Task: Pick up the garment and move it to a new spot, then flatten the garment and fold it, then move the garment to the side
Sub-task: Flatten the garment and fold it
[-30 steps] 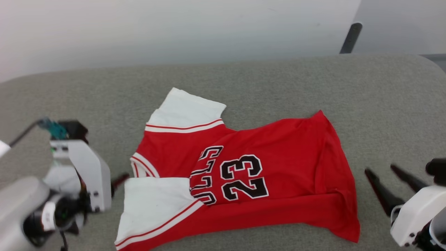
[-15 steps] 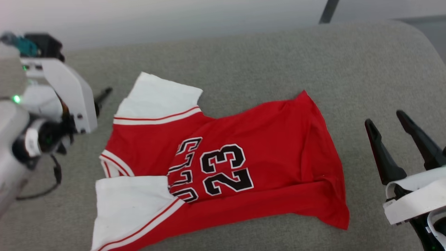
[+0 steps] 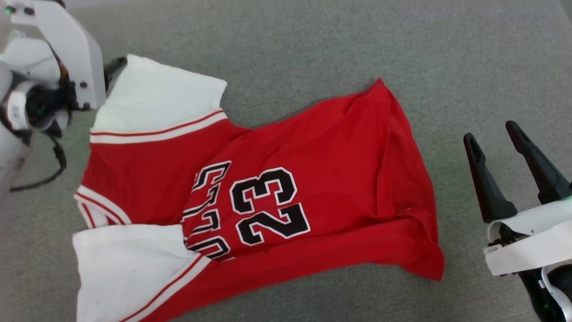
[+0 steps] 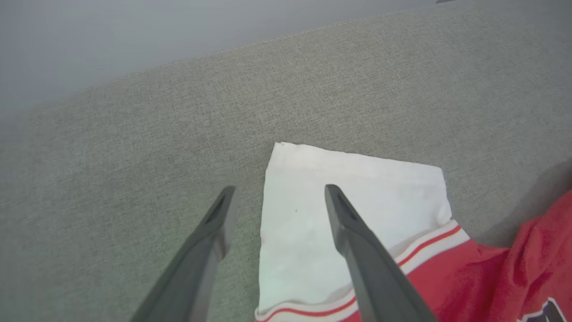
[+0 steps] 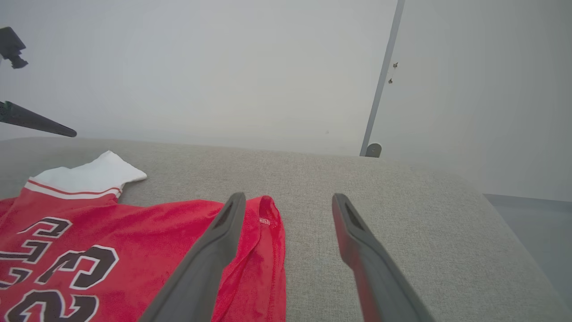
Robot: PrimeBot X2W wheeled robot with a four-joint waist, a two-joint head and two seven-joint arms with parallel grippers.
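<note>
Jaws spread for an apparent pickup, left gripper point(image 4: 279, 188) straddles a sleeve edge of the red white-sleeved jersey T-shirt point(image 3: 286, 147), right gripper point(image 3: 490, 130) flanks its hem.

What I couldn't make out from my end

On the head camera the garment point(image 3: 313, 170) ran off the bottom edge at its nearer white sleeve point(image 3: 125, 268), and the start of the black lettering point(image 3: 210, 210) was tucked under folded cloth, so I couldn't read the whole word. The left gripper point(image 4: 279, 188) sat mostly behind its own white housing point(image 3: 71, 49) there; I saw just one dark fingertip point(image 3: 117, 63). The right gripper point(image 3: 490, 130) had its body clipped by the right and bottom edges. On the right wrist camera, the label point(image 5: 264, 220) at the hem was too small for me to read, and the shirt was cut off left and below.
</note>
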